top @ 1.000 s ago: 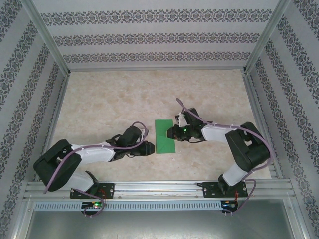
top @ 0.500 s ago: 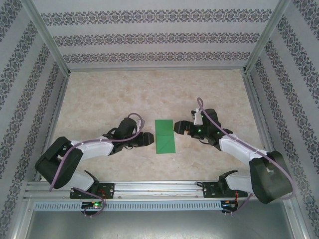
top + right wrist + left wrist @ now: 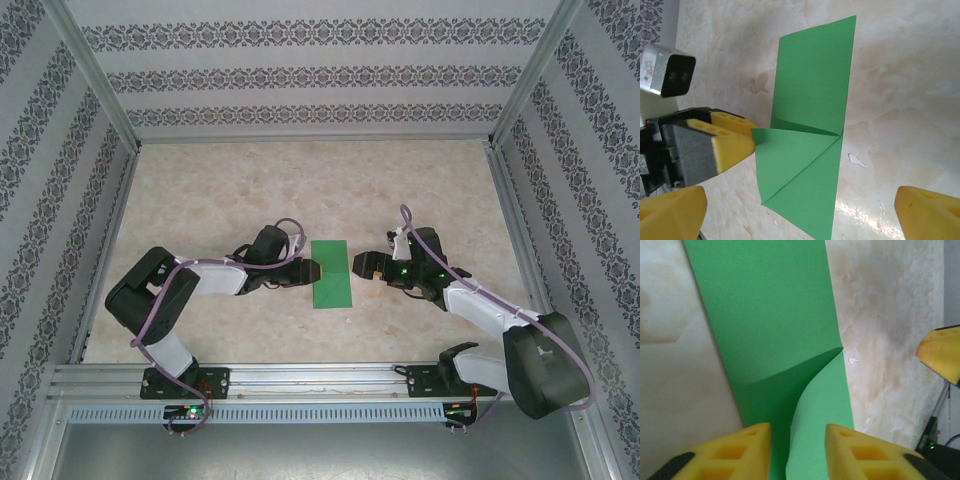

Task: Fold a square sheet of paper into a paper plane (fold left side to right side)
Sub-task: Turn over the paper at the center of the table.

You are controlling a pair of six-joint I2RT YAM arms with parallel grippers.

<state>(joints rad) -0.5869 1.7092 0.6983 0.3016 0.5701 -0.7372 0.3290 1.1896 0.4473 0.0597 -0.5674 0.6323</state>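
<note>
The sheet of paper (image 3: 775,315) ahead of the left gripper (image 3: 797,430) is plain bright green, paler on the flap lifted between that gripper's yellow fingers (image 3: 742,450), and the right gripper (image 3: 800,200) is tipped in the same yellow. Under both lies a table (image 3: 220,190) marbled in cream and beige, and beyond them stand white walls (image 3: 300,75) banded with dark floral ornament. The arms (image 3: 480,305) behind are black and white, with purple cables (image 3: 289,223).

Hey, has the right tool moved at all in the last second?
Yes. The right tool has pulled back rightward: it was over the right edge of the square sheet of paper; now it sits just clear of it.
</note>
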